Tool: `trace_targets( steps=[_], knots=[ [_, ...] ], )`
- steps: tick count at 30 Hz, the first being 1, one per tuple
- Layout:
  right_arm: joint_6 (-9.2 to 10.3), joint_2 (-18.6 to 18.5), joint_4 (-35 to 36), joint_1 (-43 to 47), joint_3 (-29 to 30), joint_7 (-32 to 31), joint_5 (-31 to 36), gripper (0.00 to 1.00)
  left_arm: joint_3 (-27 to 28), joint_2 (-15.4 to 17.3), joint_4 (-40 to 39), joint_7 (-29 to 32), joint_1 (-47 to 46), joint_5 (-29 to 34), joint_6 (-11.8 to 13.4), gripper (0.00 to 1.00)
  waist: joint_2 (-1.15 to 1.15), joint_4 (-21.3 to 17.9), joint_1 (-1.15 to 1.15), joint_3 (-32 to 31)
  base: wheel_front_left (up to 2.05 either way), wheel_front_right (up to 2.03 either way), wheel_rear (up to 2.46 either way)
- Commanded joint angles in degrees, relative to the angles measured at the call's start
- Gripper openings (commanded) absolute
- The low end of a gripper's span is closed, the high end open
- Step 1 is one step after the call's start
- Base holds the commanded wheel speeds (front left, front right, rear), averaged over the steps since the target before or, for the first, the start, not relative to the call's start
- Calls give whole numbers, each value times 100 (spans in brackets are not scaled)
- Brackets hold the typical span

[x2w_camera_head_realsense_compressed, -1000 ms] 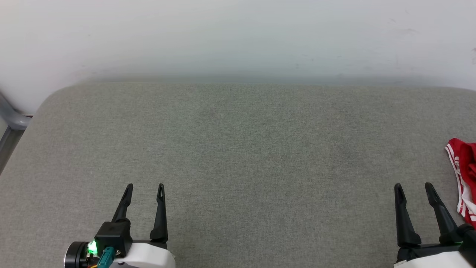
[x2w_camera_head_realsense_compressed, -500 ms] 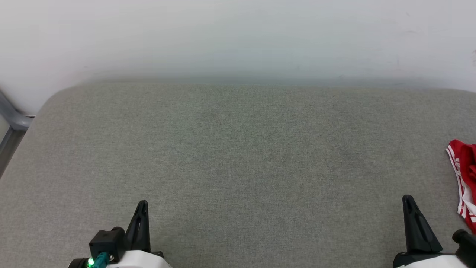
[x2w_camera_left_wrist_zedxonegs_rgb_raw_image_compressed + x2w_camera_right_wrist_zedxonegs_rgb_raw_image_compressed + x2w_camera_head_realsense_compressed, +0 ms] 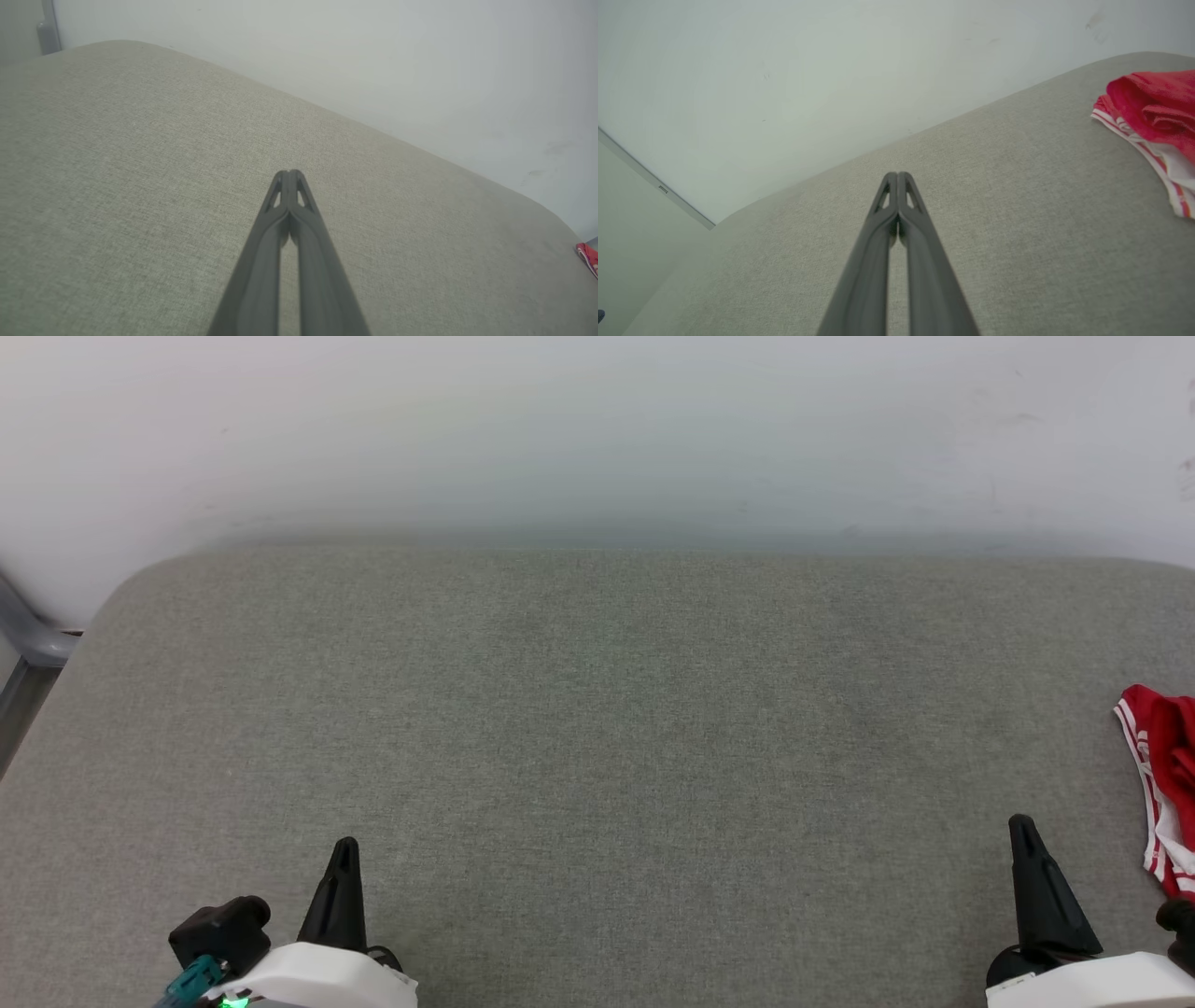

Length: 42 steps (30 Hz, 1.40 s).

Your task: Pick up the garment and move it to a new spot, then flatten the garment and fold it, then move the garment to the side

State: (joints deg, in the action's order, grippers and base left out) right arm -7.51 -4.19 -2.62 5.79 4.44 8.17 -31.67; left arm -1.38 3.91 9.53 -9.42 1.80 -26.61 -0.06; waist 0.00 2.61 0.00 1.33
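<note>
Grippers: left gripper (image 3: 344,847) sits low at 7 o'clock in the head view, fingers pressed together with nothing between them. Its wrist view shows the tips touching over the bare grey cushion (image 3: 597,728). The right gripper (image 3: 1023,825) is at 5 o'clock and looks the same: fingers closed tight, empty, tips meeting in its own wrist view. Both point to 12 o'clock at the white wall (image 3: 597,429), well apart from each other. Hovering, not resting on the fabric. It reads as a parked pose, judging by the symmetry and the empty pinch. The garment (image 3: 1162,756) lies at 3 to 4 o'clock on the cushion's right edge, red with white striped trim, bunched in soft folds and mostly cut off by the frame. It is near the right gripper, not touching. In the right wrist view it sits at 2 o'clock, heaped, white under red. This fits two stages: the garment waiting at the side to be fetched, or already put aside after folding. The visible part doesn't show how neat any fold is.
</note>
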Motion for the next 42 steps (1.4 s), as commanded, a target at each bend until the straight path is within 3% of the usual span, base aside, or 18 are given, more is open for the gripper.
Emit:
trace_targets(
  steps=[1, 11, 42],
  knots=[
    [1, -40, 44, -151, -4, -17, -145, 0, 34, 10, -63, 17, -159, -132, -29, 0, 0, -1, 0, 0, 0, 0, 0],
    [1, -48, -138, -328, -14, -216, -1122, 0, 154, -7, 14, 266, -272, -1154, -147, 0, 0, -28, 0, -12, 0, 0, 0],
    [1, -34, -550, -705, 2, -678, -3252, 0, 429, -46, 193, 828, -517, -3411, -403, 0, 0, -102, 0, -45, 0, 0, 0]
  ],
)
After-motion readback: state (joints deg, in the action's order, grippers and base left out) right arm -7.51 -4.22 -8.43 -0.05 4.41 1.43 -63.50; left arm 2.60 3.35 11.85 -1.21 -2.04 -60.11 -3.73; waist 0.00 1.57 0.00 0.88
